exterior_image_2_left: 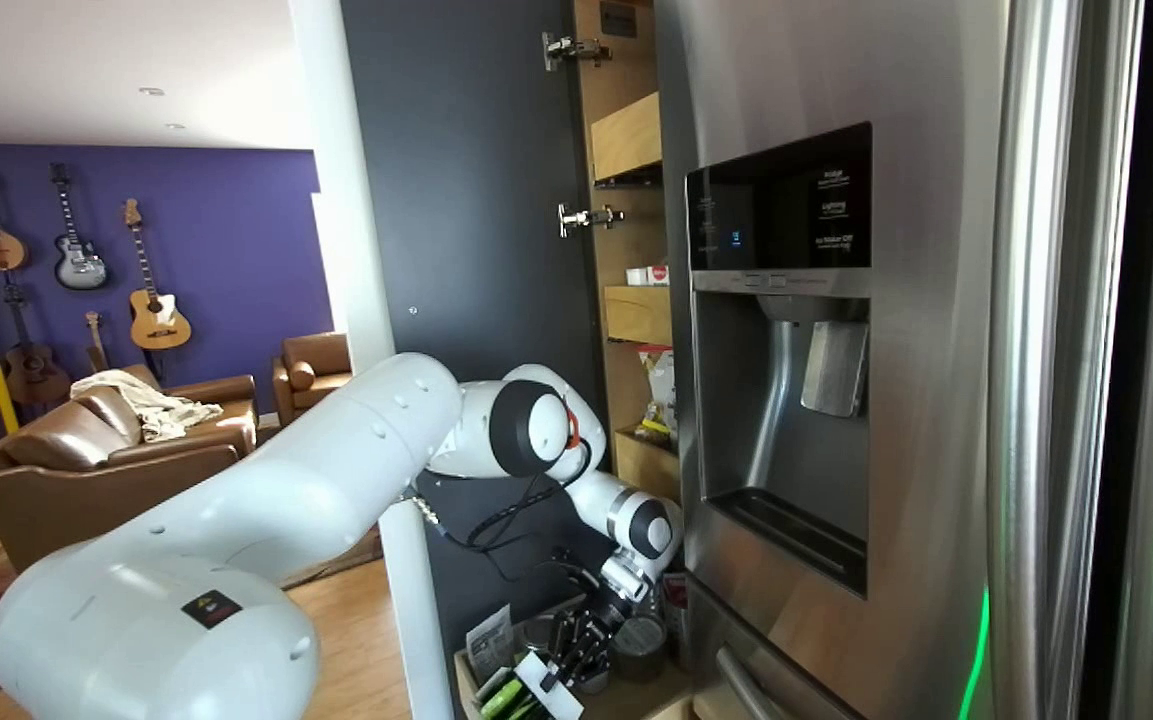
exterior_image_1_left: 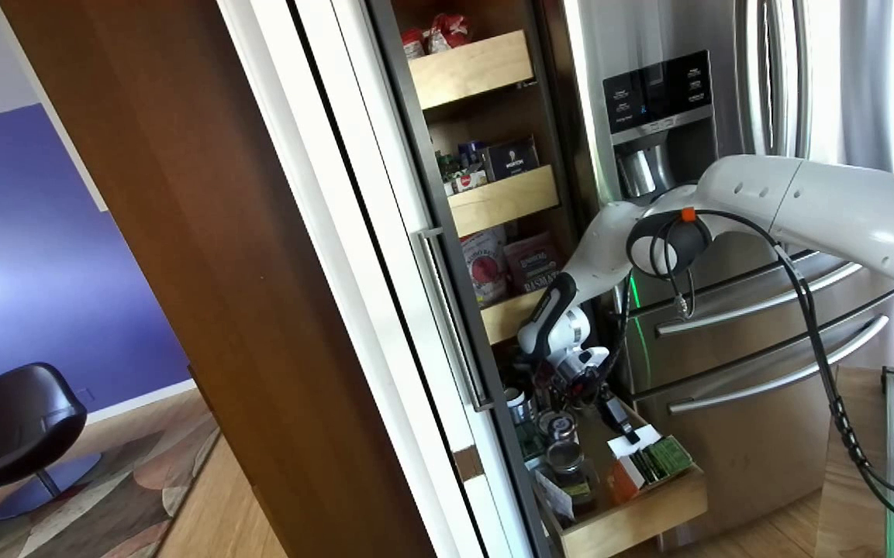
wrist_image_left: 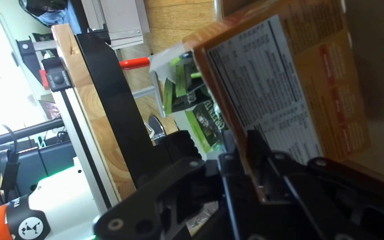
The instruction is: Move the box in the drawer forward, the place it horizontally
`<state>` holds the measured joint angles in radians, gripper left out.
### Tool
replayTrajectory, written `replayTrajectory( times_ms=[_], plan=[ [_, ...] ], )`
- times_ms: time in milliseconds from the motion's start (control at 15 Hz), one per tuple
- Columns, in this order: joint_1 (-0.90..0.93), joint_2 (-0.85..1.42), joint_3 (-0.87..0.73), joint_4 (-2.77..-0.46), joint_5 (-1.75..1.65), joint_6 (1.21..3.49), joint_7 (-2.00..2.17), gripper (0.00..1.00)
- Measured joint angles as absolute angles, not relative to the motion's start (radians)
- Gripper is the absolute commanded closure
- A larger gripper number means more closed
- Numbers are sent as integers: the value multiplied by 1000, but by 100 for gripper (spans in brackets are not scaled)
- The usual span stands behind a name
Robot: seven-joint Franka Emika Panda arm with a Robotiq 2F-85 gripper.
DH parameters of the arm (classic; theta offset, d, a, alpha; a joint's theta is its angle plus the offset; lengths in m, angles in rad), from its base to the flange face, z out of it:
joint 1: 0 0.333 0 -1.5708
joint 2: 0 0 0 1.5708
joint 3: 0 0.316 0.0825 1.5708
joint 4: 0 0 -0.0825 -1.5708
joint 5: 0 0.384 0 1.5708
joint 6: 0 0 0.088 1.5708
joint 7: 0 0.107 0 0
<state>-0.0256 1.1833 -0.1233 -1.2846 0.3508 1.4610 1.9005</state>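
The box (exterior_image_1_left: 667, 457) is an open carton of green tea packets with an orange side. It sits tilted at the front right of the drawer (exterior_image_1_left: 633, 531), partly above the rim. In an exterior view its white flap (exterior_image_2_left: 566, 700) and green packets show at the bottom edge. My gripper (exterior_image_1_left: 631, 439) reaches down into the drawer at the box's rear edge. In the wrist view my gripper (wrist_image_left: 241, 146) has one finger inside and one outside the box's orange wall (wrist_image_left: 338, 83), opening slightly around that thin wall. The box's underside is hidden.
Glass jars and cans (exterior_image_1_left: 567, 457) fill the drawer's left side, with a pale paper packet (exterior_image_1_left: 555, 494) near the front. A shelf (exterior_image_1_left: 509, 316) hangs above the wrist. The fridge (exterior_image_1_left: 733, 449) stands right beside the drawer, the open cabinet door (exterior_image_2_left: 476, 300) on its opposite side.
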Motion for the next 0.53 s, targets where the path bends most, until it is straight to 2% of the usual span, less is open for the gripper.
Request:
replayTrajectory(
  times_ms=[400,533],
  plan=[
    [-21,1175,-102,-1271,353,1487,1898,6],
    [-8,1164,-101,-1278,346,1518,1893,0]
  ],
)
